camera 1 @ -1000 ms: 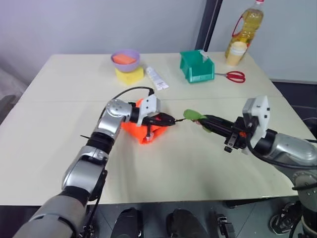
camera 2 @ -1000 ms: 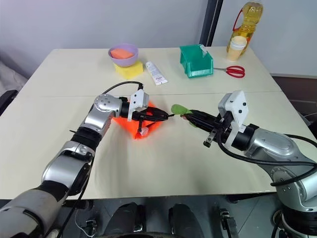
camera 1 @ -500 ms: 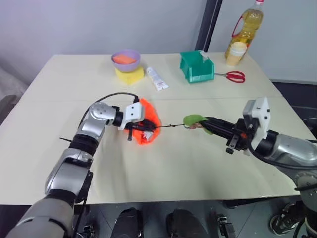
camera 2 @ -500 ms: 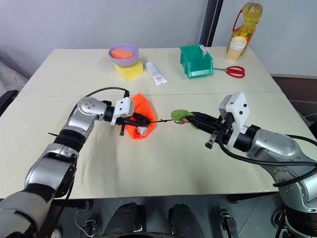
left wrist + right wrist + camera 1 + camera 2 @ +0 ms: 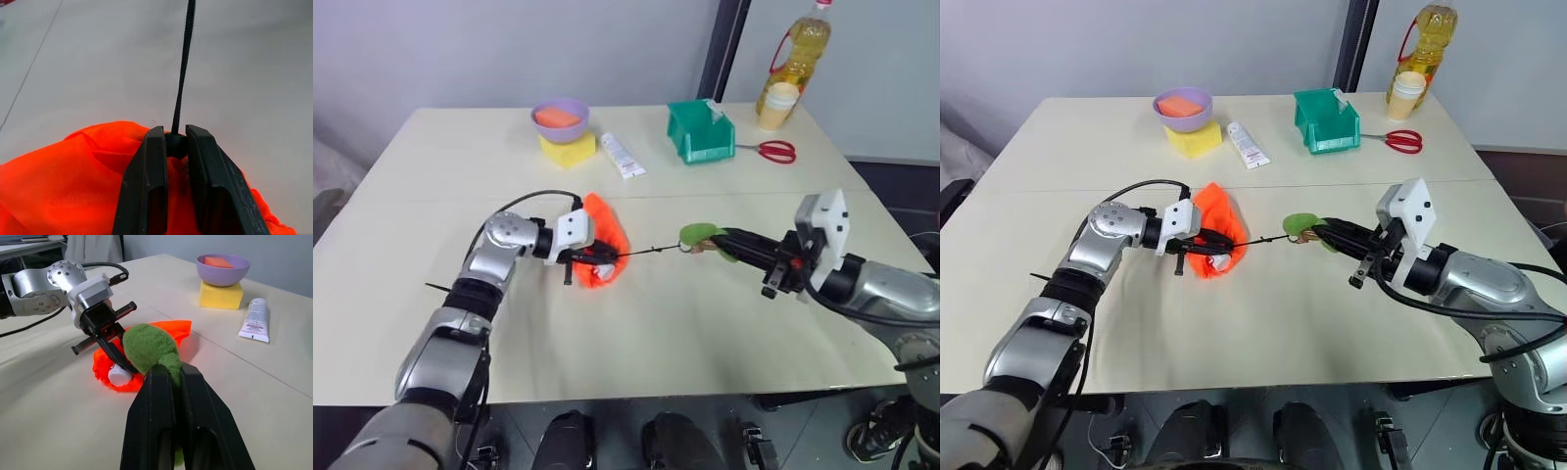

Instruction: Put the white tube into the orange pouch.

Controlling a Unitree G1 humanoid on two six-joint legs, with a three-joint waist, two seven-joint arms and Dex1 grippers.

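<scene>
Change: since a second before, the left gripper (image 5: 597, 257) had drawn the orange pouch (image 5: 605, 238) away from the right gripper (image 5: 713, 241), and the black cord (image 5: 651, 251) between them ran in a straight line.
Left eye view: the pouch lay near the middle of the table (image 5: 705, 323), the left gripper clamped on its gathered mouth where the cord leaves it; the right gripper, well apart, was closed on the green disc (image 5: 700, 233) at the cord's end. Pulling the two apart looked meant to cinch the mouth.
Right eye view: a flatter white tube with grey print (image 5: 1247, 145) lay at the far side beside the yellow sponge block (image 5: 1194, 139) and the purple bowl (image 5: 1184, 103), apart from the green bin (image 5: 1327, 122) and red scissors (image 5: 1404, 139).
Left wrist view: both fingers (image 5: 151, 176) pinched the cord's dark stopper against orange fabric, the cord running straight off.
Right wrist view: the white tube (image 5: 119, 375) showed its pale end inside the pouch mouth, so the tube was already in and only closing seemed left.
</scene>
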